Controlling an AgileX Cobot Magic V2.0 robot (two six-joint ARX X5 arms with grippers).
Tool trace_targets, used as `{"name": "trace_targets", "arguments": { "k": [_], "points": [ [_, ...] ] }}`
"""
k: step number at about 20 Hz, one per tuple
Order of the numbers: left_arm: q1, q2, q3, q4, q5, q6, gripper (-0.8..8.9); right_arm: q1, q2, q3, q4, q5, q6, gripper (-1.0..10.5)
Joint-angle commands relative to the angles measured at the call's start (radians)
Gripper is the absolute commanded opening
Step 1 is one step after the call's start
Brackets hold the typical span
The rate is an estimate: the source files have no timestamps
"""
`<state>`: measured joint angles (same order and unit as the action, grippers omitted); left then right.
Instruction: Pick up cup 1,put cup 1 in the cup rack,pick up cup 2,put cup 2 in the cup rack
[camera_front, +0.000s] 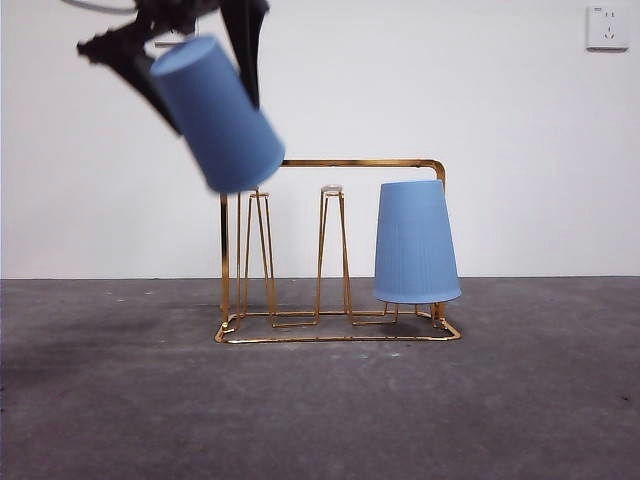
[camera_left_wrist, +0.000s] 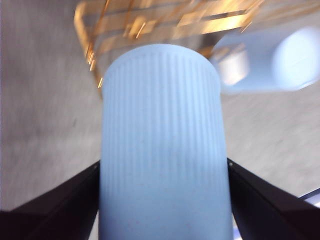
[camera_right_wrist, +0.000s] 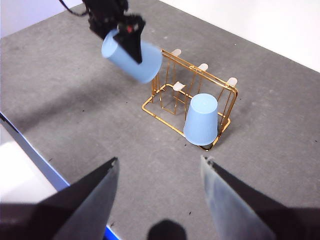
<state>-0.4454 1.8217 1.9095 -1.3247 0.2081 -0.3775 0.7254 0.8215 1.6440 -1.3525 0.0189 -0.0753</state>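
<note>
My left gripper (camera_front: 190, 60) is shut on a blue ribbed cup (camera_front: 215, 115), held tilted in the air above the left end of the cup rack (camera_front: 340, 163). In the left wrist view the cup (camera_left_wrist: 162, 150) fills the space between the jaws of the left gripper (camera_left_wrist: 163, 161), with the gold wire rack (camera_left_wrist: 150, 22) blurred beyond it. A second blue cup (camera_front: 416, 245) sits upside down over a peg at the rack's right end. My right gripper (camera_right_wrist: 160, 160) hangs open and empty high above the table, looking down on the rack (camera_right_wrist: 160, 112), the racked cup (camera_right_wrist: 201, 120) and the held cup (camera_right_wrist: 132, 56).
The rack stands on a grey table (camera_front: 100, 400) before a white wall with a socket (camera_front: 608, 27). Two white-tipped pegs (camera_front: 332, 190) at the rack's left and middle are bare. A table edge (camera_right_wrist: 30, 150) runs along the side near the right arm.
</note>
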Motion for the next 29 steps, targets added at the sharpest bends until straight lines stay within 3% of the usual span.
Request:
{"name": "trace_targets", "arguments": {
  "k": [1, 7, 14, 17, 26, 29],
  "points": [
    [0.000, 0.001, -0.050, -0.003, -0.035, 0.016, -0.05, 0.000, -0.002, -0.005, -0.016, 0.001, -0.008, 2.8],
    [0.004, 0.001, -0.062, -0.003, -0.105, 0.043, -0.05, 0.000, -0.002, -0.005, -0.016, 0.000, -0.007, 2.8],
    [-0.005, 0.001, -0.062, -0.003, -0.096, 0.064, -0.06, 0.000, -0.002, -0.005, -0.016, 0.000, -0.006, 2.8],
    [-0.006, 0.001, -0.060, -0.003, -0.037, 0.065, -0.06, 0.000, -0.002, -0.006, -0.016, 0.000, -0.006, 2.8],
    [-0.006, 0.001, -0.055, -0.001, -0.059, 0.064, -0.06, 0.000, -0.001, -0.006, -0.006, 0.000, -0.007, 2.8],
    [-0.006, 0.001, -0.046, 0.055, -0.026, 0.029, -0.06, 0.000, -0.001, -0.006, -0.003, 0.000, -0.007, 2.8]
  ]
}}
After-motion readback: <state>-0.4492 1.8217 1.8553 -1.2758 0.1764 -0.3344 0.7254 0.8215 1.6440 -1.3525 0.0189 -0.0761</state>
